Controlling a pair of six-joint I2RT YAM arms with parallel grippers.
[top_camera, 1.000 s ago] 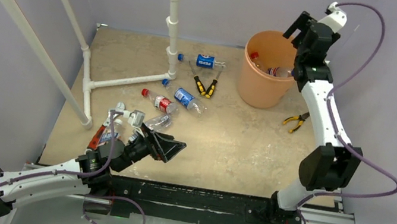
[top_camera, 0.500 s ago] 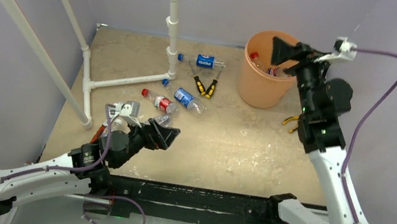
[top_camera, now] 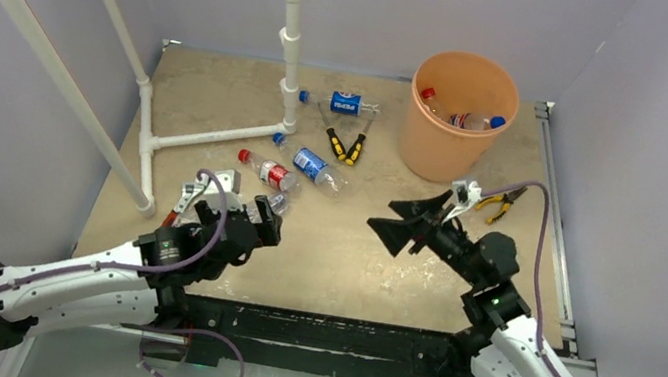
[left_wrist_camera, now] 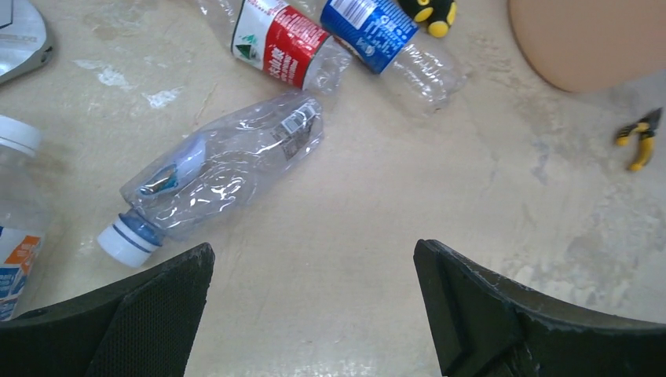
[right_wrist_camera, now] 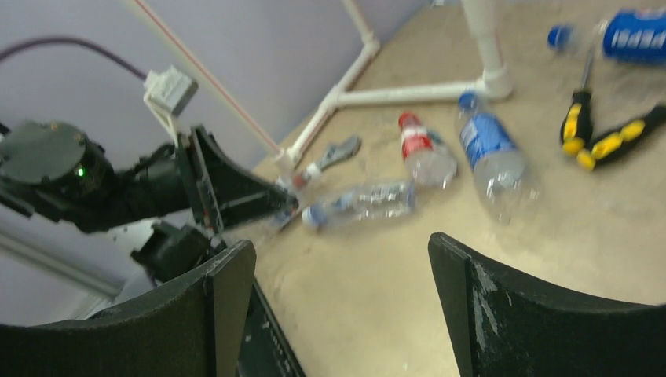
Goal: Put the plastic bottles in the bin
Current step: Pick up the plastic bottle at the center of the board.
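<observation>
A crushed clear plastic bottle with a blue-and-white cap lies on the table just ahead and left of my left gripper, which is open and empty. In the top view that gripper partly covers it. Beyond lie a red-label bottle and a blue-label bottle, with a Pepsi bottle farther back. The orange bin at the back right holds some bottles. My right gripper hangs open and empty over mid-table, facing left toward the bottles.
A white pipe frame stands at the back left. Two yellow-and-black screwdrivers lie left of the bin, and a pair of pliers to its right. A red-handled wrench and a white-capped bottle lie by my left arm.
My right arm has swung from above the bin down to mid-table, its jaws narrowing a little. My left gripper has moved back toward the clear bottle and opened wider.
</observation>
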